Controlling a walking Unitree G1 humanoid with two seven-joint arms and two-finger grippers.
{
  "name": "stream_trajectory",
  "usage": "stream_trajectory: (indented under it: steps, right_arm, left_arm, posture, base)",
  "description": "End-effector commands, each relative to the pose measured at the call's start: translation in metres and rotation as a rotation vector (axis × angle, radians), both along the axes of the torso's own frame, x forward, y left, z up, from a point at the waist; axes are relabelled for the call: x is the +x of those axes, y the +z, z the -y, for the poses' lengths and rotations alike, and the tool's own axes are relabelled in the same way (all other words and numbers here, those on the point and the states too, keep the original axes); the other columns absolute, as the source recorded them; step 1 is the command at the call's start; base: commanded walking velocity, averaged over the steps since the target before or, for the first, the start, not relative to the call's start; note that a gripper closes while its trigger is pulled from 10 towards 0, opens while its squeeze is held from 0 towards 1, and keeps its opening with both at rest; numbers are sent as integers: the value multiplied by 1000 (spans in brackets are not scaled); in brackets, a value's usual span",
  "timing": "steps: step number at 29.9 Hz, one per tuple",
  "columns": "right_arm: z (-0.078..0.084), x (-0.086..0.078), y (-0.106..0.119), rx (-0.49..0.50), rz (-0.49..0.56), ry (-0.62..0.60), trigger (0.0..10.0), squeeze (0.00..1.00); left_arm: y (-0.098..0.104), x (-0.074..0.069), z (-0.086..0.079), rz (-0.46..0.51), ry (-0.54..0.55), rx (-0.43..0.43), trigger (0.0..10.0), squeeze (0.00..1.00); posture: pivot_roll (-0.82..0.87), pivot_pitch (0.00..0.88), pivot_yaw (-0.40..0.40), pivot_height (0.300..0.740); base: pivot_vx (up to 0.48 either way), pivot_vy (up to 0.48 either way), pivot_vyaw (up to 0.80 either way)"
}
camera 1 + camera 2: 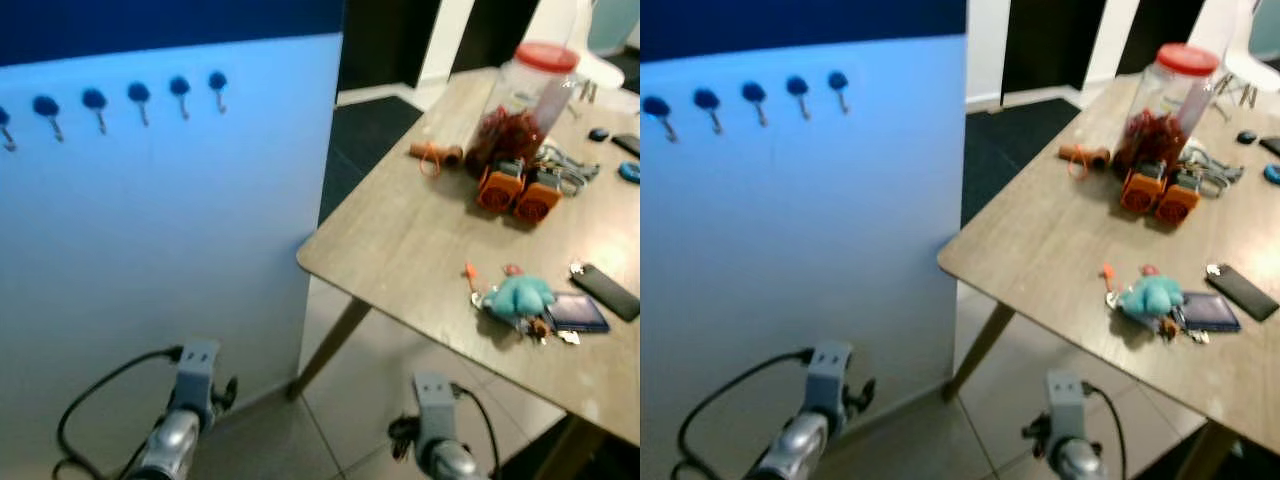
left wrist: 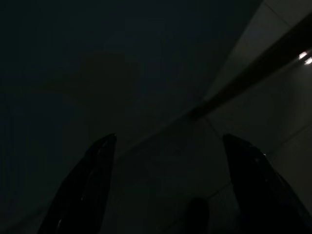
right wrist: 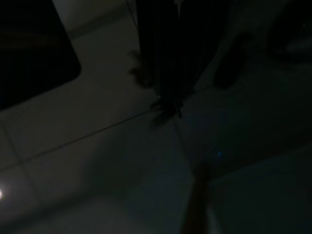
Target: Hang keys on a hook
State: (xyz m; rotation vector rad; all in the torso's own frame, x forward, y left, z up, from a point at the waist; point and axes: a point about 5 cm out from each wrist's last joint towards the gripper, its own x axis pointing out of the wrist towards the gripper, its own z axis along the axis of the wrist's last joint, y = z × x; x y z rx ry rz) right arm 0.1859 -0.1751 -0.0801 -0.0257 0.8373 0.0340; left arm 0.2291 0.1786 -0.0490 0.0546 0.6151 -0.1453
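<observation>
A bunch of keys on a teal plush keychain [image 1: 517,298] lies on the wooden table [image 1: 400,240], near its front edge on my right. A row of blue hooks [image 1: 139,97] runs along the top of a pale blue panel [image 1: 160,250] on my left. Both silver arms hang low, far from the hooks, and my right gripper holds another small bunch of keys. The left arm [image 1: 185,405] is in front of the panel and the right arm [image 1: 437,420] is below the table edge. In the dark left wrist view, my left gripper [image 2: 165,187] is open over the floor with nothing in it. The right wrist view is very dark.
On the table stand a red-lidded jar [image 1: 527,95], two orange objects [image 1: 518,190], a dark wallet [image 1: 577,312] and a black fob [image 1: 605,290]. A slanted table leg [image 1: 330,348] reaches the tiled floor [image 1: 340,420] between panel and table.
</observation>
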Motion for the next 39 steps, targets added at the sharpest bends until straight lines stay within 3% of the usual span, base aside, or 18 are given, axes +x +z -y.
stream_trajectory:
  steps: [1,24,31,39]
  right_arm:
    - [-1,4,2,-11,18,9,10000,0]
    - [2,-1,0,-39,14,1,10000,0]
    - [4,1,2,1,33,-62,10000,0]
    - [4,2,2,1,33,-63,10000,0]
  left_arm:
    - [-5,-7,-2,-27,9,5,10000,0]
    - [-5,-7,4,-16,-30,27,10000,0]
    - [-5,-7,4,-18,-29,15,10000,0]
    - [-5,-7,4,-17,-28,13,10000,0]
  posture:
    - [85,7,-51,740]
    - [76,7,-52,740]
    - [76,7,-51,740]
    - [77,6,-53,740]
  base:
    - [0,0,788]
    - [0,0,785]
    - [0,0,0]
    - [0,436,0]
